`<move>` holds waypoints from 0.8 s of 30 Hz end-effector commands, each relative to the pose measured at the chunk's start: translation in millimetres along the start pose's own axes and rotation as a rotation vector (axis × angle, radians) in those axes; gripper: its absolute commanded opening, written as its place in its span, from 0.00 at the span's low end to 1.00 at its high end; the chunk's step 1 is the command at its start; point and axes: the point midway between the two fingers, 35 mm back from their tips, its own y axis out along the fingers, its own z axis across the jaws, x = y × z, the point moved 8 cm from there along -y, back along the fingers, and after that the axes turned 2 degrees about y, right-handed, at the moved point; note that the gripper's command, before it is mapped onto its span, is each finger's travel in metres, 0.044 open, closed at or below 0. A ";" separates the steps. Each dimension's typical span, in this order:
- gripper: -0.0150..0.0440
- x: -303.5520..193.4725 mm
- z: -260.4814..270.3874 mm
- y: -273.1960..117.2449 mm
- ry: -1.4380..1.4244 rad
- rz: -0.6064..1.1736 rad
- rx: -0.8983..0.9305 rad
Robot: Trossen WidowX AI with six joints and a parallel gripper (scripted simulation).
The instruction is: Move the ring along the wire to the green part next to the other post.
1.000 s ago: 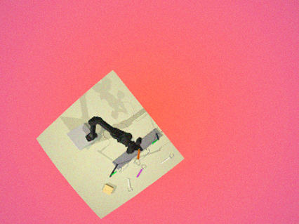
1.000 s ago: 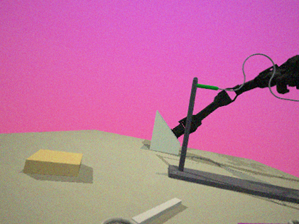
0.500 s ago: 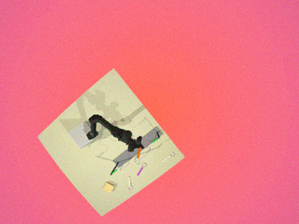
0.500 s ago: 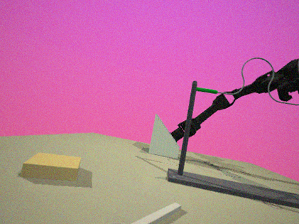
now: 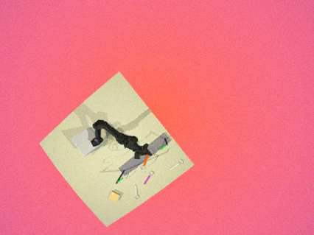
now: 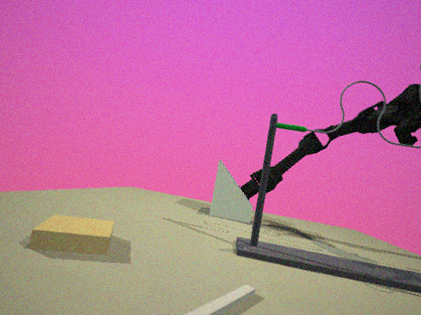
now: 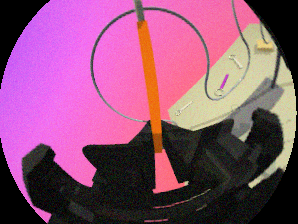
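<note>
You have the gripper (image 5: 149,154) (image 7: 153,121) closed narrowly on the orange handle (image 5: 145,161) (image 7: 151,80), which sits between its dark fingers. Looking from above, your handle is between the two posts of the grey base (image 5: 126,167) (image 6: 341,264) (image 7: 255,105), away from both green parts. The ring is at the handle's outer end; you can't tell from these views whether the wire (image 6: 361,82) (image 7: 92,65) runs through it.

Your black arm (image 5: 119,138) (image 6: 289,161) reaches across to that base. The post nearer the yellow block (image 5: 114,196) (image 6: 72,233) (image 7: 264,45) is upright (image 6: 265,182), with a green part (image 5: 120,180) (image 6: 291,127) at its top. You'll find the block beyond that end of the base, on the counter (image 5: 86,177) (image 6: 156,272) (image 7: 190,120). On the base's side opposite your arm's foot lie a purple-handled loop (image 5: 147,179) (image 7: 224,81) and two white-handled loops.
</note>
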 end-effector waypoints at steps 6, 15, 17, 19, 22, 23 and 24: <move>0.00 -0.7 0.0 0.3 0.105 -0.016 0.050; 0.00 -1.8 0.4 0.8 0.207 -0.028 0.097; 0.00 -2.1 0.6 0.8 0.229 -0.030 0.107; 0.00 -2.3 0.7 1.0 0.252 -0.033 0.118; 0.00 -2.5 0.8 0.9 0.286 -0.035 0.134; 0.00 -2.1 0.6 0.2 0.292 -0.029 0.137; 0.00 -1.6 0.4 -0.6 0.297 -0.023 0.140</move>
